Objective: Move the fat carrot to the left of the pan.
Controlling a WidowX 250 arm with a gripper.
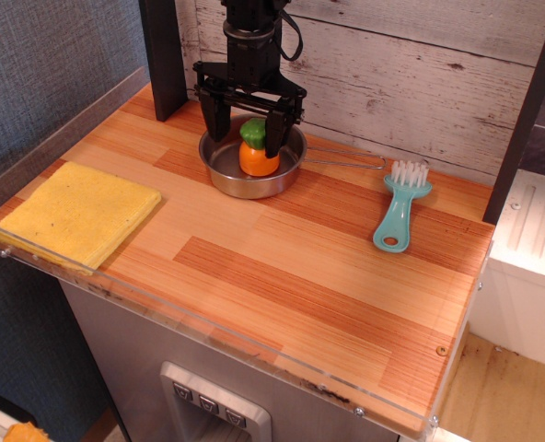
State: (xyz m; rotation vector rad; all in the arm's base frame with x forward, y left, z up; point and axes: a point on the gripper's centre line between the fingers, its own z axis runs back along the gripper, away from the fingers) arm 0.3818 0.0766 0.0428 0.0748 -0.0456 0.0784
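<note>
The robot arm (251, 37) is black throughout, a narrow column of stacked, blocky segments with a matte finish. A black cable loops out from its right side and curves back in. At the bottom it widens into a flat crossbar carrying the gripper (248, 133), whose two thick black fingers (275, 132) are squared off and taper slightly toward their tips.
</note>
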